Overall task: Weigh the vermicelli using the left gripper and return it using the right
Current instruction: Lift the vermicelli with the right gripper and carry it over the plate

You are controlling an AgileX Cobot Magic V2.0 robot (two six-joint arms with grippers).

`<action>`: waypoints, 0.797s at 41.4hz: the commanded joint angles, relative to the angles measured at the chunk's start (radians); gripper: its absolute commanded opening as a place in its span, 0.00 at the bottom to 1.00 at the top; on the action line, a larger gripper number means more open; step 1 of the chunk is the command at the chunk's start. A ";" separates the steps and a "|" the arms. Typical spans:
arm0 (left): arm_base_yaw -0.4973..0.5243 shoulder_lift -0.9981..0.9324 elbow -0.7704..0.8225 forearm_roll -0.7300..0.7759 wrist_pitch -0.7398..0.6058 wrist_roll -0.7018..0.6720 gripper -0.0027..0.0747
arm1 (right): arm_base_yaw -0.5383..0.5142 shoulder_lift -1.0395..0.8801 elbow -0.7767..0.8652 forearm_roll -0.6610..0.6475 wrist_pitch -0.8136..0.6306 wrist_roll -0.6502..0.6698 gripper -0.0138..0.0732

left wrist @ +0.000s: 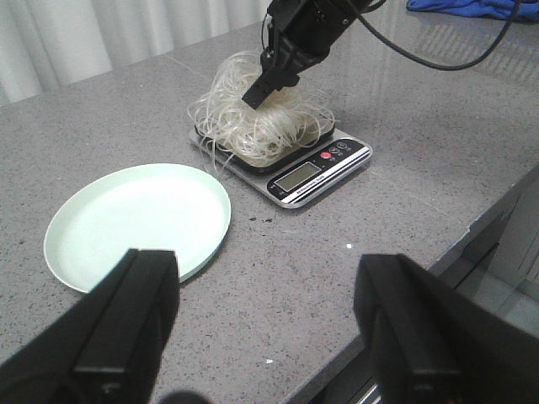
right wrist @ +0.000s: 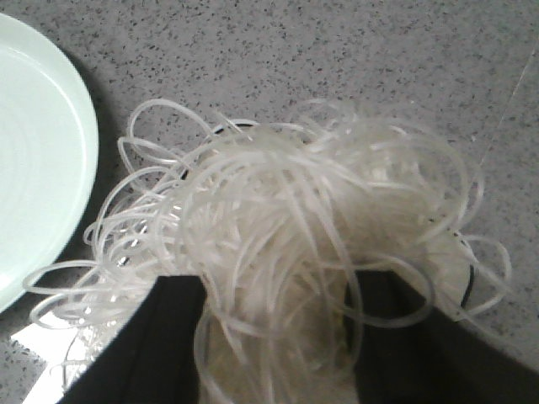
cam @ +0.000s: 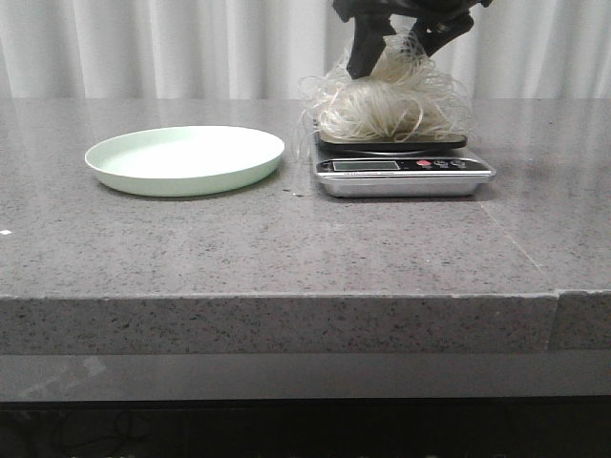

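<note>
The vermicelli [cam: 391,100], a fluffy mound of pale curly strands, lies on the platform of a small silver digital scale [cam: 406,176] at the centre right of the table. My right gripper [cam: 396,57] comes down from above with its black fingers [right wrist: 160,337] spread, straddling the top of the mound [right wrist: 303,219]; strands fill the gap between them. The pale green plate [cam: 186,157] sits empty to the left of the scale. My left gripper [left wrist: 269,337] is open and empty above the table near its front edge, looking at the plate [left wrist: 139,223], the scale [left wrist: 312,172] and the vermicelli [left wrist: 261,118].
The grey speckled stone table [cam: 286,248] has a seam at the front right. White curtains hang behind it. A blue cloth [left wrist: 472,7] lies at the far side. Loose strands stick out beyond the scale's platform toward the plate [right wrist: 34,168].
</note>
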State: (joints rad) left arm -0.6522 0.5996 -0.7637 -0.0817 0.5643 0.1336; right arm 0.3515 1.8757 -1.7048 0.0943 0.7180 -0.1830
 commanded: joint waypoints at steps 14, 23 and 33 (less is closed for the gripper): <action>-0.005 -0.001 -0.025 -0.015 -0.077 -0.007 0.69 | 0.001 -0.067 -0.028 -0.008 -0.013 -0.008 0.35; -0.005 -0.001 -0.025 -0.015 -0.077 -0.007 0.69 | 0.003 -0.148 -0.029 -0.008 -0.058 -0.008 0.35; -0.005 -0.001 -0.025 -0.015 -0.077 -0.007 0.69 | 0.041 -0.214 -0.092 -0.006 -0.087 -0.008 0.35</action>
State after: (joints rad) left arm -0.6522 0.5996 -0.7637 -0.0824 0.5643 0.1336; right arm 0.3746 1.7359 -1.7349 0.0921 0.7273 -0.1830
